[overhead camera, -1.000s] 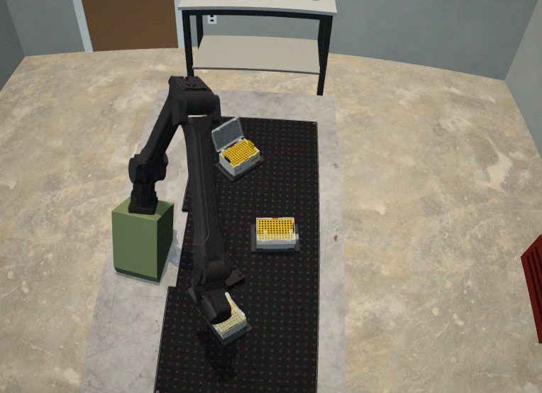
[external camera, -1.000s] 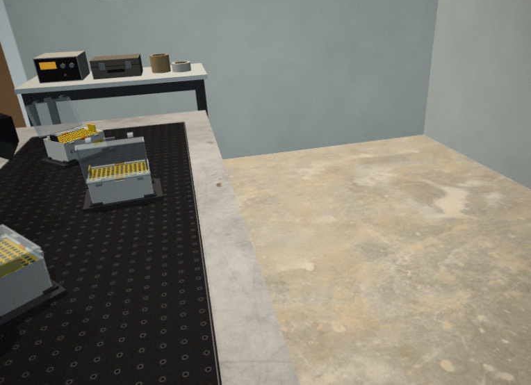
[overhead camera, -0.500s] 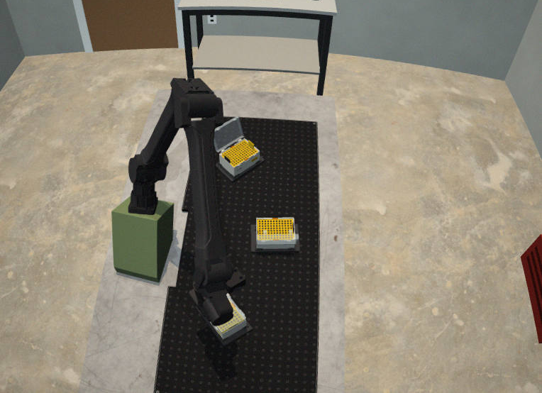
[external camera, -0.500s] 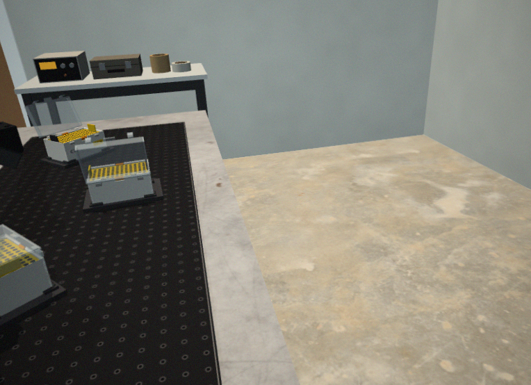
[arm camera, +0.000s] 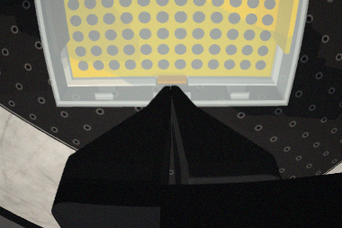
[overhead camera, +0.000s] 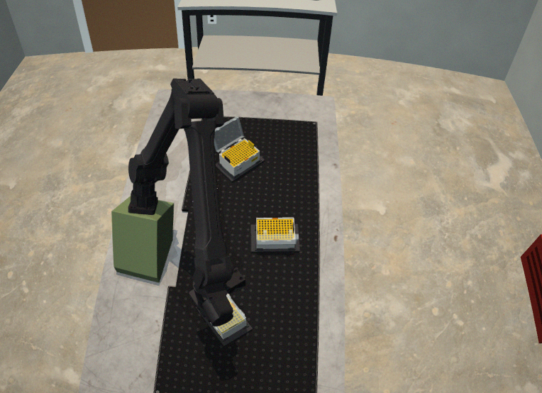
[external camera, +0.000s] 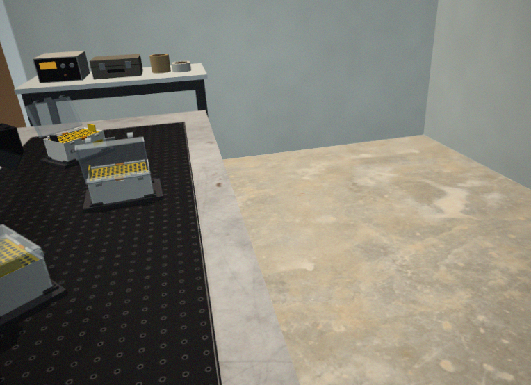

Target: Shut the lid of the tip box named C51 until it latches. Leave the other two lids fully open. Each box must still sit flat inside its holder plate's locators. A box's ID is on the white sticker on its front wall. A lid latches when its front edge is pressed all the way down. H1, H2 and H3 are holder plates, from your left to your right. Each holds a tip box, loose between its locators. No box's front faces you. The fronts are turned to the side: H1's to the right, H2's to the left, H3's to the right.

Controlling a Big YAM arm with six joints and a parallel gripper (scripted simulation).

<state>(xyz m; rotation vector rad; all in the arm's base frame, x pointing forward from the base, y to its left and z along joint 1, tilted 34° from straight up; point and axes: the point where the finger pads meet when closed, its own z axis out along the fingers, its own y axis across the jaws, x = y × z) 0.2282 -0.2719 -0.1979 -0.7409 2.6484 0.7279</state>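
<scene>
Top view: three tip boxes on the black mat (overhead camera: 280, 292). The gripper (overhead camera: 220, 311) is over the box at the mat's 6 o'clock end (overhead camera: 233, 326). That's judged to be C51, since no sticker is readable in any view. The fingers are closed together with nothing between them, so they act as a pusher. In the wrist view the gripper tip (arm camera: 171, 91) sits right at the box's 6 o'clock rim, by a small orange tab (arm camera: 172, 80). Whether it touches the rim can't be told. The yellow tip rack (arm camera: 174, 6) shows through a faint clear sheet. In the exterior view the same box (external camera: 19, 277), at 8 o'clock of the frame, has its clear lid (external camera: 17, 239) lying down over the top instead of standing up. So the lid looks down or nearly down. The latch can't be confirmed, and a final press on the front edge may be needed. The box looks flat on its holder plate (external camera: 53, 291), as far as shows. The centre box (external camera: 119, 187) has its lid (external camera: 112, 153) upright. The far box (external camera: 70, 144), towards 10 o'clock, also has its lid (external camera: 55, 115) up. Both are well apart from the arm, and both sit level on their plates. What's left, as a guess: confirm the latch, then lift away without dragging the box off its locators.
</scene>
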